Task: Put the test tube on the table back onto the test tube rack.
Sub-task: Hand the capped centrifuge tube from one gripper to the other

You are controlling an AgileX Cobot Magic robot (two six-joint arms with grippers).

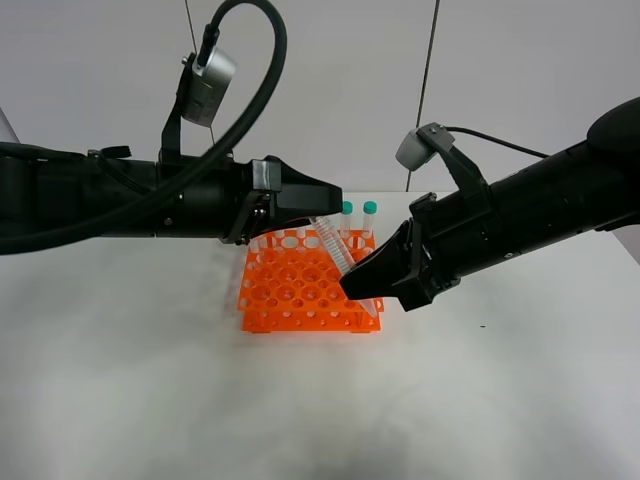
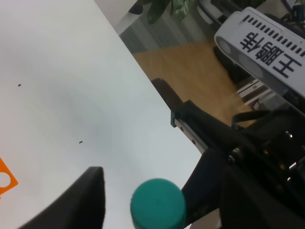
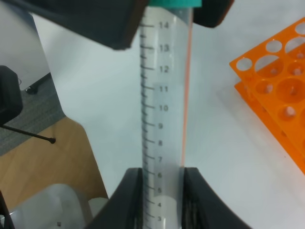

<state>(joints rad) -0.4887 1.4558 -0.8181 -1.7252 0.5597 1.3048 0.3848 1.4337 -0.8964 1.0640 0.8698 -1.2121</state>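
1. The test tube (image 1: 335,250) is off the table (image 1: 150,400), held in the air over the right front part of the test tube rack (image 1: 290,290).
2. Its long axis is tilted. The teal cap (image 2: 158,202) is up and toward the left arm, and the pointed tip is down near the rack's front right corner. I can't tell whether the tip touches the rack or the table.
3. The graduation marks are readable in the right wrist view and count up toward the cap.
4. The rack sits mid-table with most of its holes open. Two capped tubes (image 1: 358,215) stand upright in its back row.
5. There is wide white table in front of the rack and to both sides. The far table edge is close behind the rack, and the left wrist view shows a side edge with floor beyond it.
6. The right gripper (image 1: 365,285) is clamped on the lower body of the tube, with its fingers (image 3: 131,191) pressed on both sides.
7. The left gripper (image 1: 322,208) has its jaws apart, straddling the cap. One finger (image 2: 90,195) shows a clear gap to the cap. Contact on the other side can't be made out.
8. The two grippers are near each other above the rack, one at each end of the tube.
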